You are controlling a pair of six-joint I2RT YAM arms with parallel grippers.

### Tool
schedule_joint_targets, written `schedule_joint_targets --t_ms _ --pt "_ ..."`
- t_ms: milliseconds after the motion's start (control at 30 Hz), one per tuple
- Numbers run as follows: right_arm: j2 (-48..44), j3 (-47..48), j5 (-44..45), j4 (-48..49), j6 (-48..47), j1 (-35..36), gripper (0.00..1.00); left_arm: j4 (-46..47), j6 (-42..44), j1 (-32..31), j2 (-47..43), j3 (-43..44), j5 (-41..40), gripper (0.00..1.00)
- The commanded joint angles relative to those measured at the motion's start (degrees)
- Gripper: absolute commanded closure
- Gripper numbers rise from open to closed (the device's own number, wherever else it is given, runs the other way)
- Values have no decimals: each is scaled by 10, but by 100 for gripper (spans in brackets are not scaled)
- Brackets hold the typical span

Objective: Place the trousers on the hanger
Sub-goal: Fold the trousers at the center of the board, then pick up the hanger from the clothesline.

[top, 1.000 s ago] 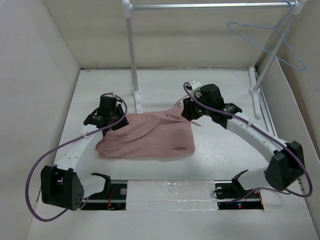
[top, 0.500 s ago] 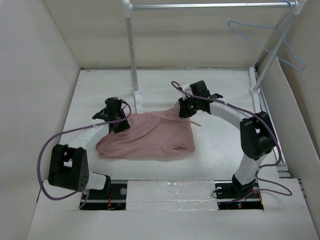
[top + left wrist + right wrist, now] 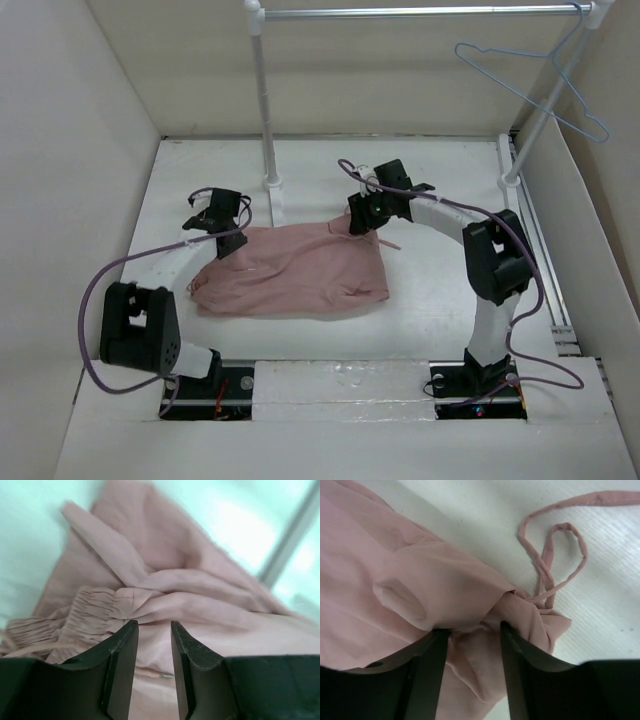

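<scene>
We see a clothes rail, white posts and a silver metal crossbar, standing at the far side of a flat white table enclosed by plain beige walls.

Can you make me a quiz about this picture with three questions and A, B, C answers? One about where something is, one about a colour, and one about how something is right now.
1. Where is the thin pale blue wire hanger?
A. In a box
B. Hooked on the metal rail, at its far right end
C. Clamped in a gripper

2. What colour are the soft fabric trousers?
A. Dusty pink
B. Green
C. Black

3. How are the trousers right now?
A. Draped over the hanger
B. Rolled into a tight ball
C. Lying rumpled on the white table, between the two arms

Answers:
1 B: the top view shows its hook over the rail, up in the air.
2 A: all three views show pink cloth.
3 C: they are spread on the table, far from the hanger.
</scene>
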Motion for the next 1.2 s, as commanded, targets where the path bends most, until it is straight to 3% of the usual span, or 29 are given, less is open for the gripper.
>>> schedule_joint_targets --t_ms 0,167,267,300,333,367,400,433,467,500,633,767,867,933,1033,1067,1167 --pt "-60 21 -8 4 -13 -10 47 4 -19 3 -94 41 -52 71" --pt "-151 53 -20 -79 -50 -10 30 42 11 3 -172 82 -3 70" --pt "-196 67 -19 -115 -60 -3 30 71 44 -42 -179 111 55 72" --pt "-226 73 -23 -115 -58 -3 33 76 48 -62 -163 121 67 74" --pt "-239 79 -28 -110 -55 -14 41 80 60 -86 -151 132 71 82" --pt "-251 88 -34 -108 -48 -26 71 80 66 -112 -135 157 70 87" --pt "-268 119 -47 -109 -45 -39 85 74 69 -174 -97 173 56 93" --pt "-273 138 -55 -107 -42 -71 94 67 76 -207 -75 215 45 100" --pt "-277 160 -57 -110 -42 -91 100 55 88 -239 -50 242 34 100" --pt "-278 185 -52 -114 -42 -109 100 28 93 -302 -1 268 6 100" --pt "-238 355 -56 -172 -66 -221 100 1 104 -404 77 348 -2 100" --pt "-130 578 -50 -269 -112 -361 100 47 101 -429 68 301 84 100" --pt "-97 635 -66 -269 -111 -424 100 79 109 -429 23 240 127 100" --pt "-85 632 -87 -249 -104 -475 95 101 126 -429 -23 198 145 100" --pt "-67 626 -99 -212 -107 -516 72 102 150 -429 -64 170 186 100" --pt "-59 632 -104 -210 -107 -528 56 97 152 -429 -72 165 193 100" --pt "-31 636 -142 -183 -90 -567 37 90 151 -429 -98 137 206 100"
